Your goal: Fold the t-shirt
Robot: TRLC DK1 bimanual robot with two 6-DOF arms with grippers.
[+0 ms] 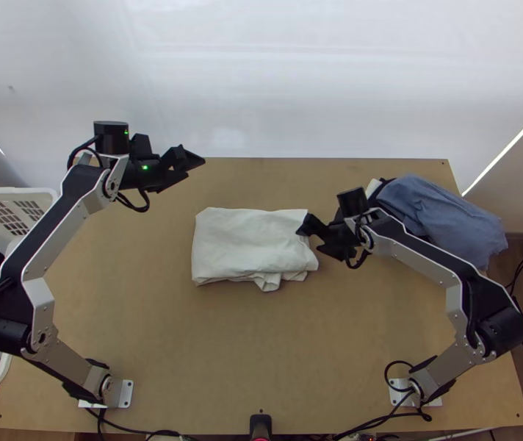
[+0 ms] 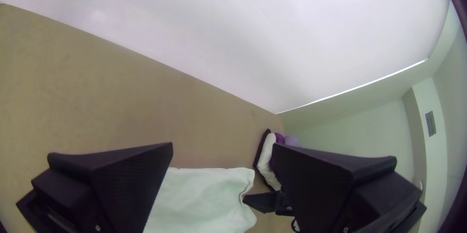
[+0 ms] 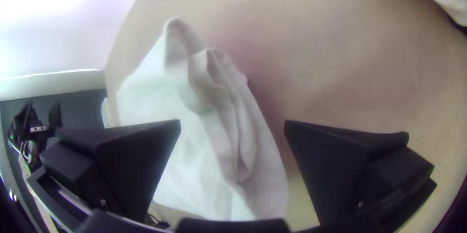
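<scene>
A white t-shirt (image 1: pixel 250 246) lies folded into a rough rectangle mid-table, its near edge uneven with a small flap poking out. My left gripper (image 1: pixel 190 166) is open beyond the shirt's far left corner, holding nothing; the left wrist view shows the gripper (image 2: pixel 221 152) with its fingers wide apart and the shirt (image 2: pixel 204 199) past them. At the shirt's right edge is my right gripper (image 1: pixel 310 237), open. In the right wrist view, layered folds of the shirt (image 3: pixel 194 116) lie between and under the spread fingers of the gripper (image 3: pixel 233 131).
A pile of clothes with a blue garment (image 1: pixel 438 217) on top lies at the table's right, beside the right arm. A white basket (image 1: pixel 12 198) holding dark cloth stands off the left edge. A white wall (image 1: pixel 261 88) rises behind the table.
</scene>
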